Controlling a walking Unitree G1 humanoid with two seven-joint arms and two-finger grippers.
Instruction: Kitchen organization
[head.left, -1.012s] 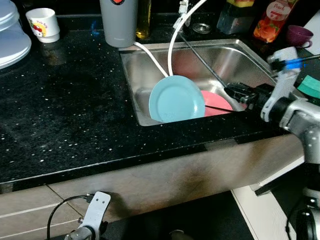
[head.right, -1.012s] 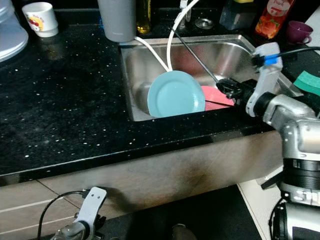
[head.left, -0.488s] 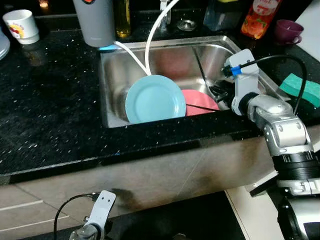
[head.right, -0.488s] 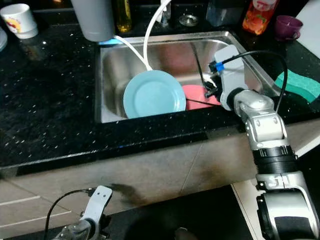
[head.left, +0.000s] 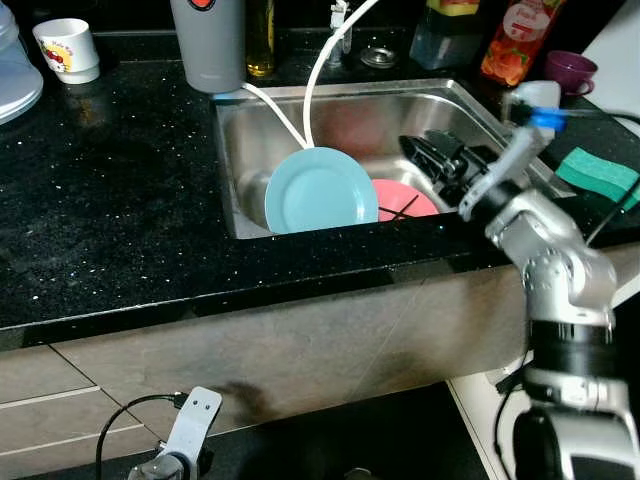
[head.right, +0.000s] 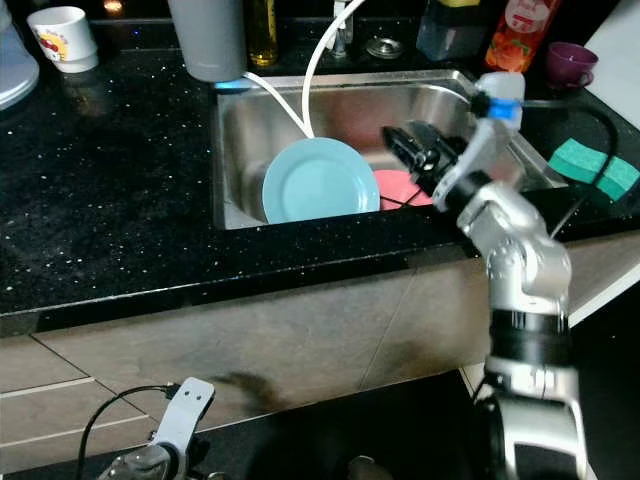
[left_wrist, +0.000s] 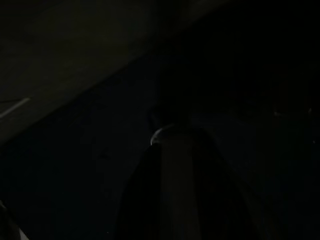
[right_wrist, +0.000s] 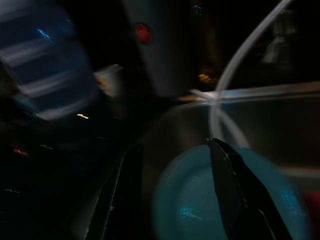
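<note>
- The blue plate leans on edge in the sink, propped at its near wall, just ahead of the right gripper and a bit below its tips.
- Jaws look apart, nothing between them.
- A pink plate lies flat right under the jaws, half tucked behind the blue one.
- Best bet I'd say: drop lower, straddle the blue rim, and dodge the white hose beyond it.
- Left gripper just hangs by the cabinet.

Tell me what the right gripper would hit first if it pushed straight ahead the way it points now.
Most likely the grey bottle behind the sink: the right gripper, fingers open, points level over the blue plate. Depth is unclear.
</note>
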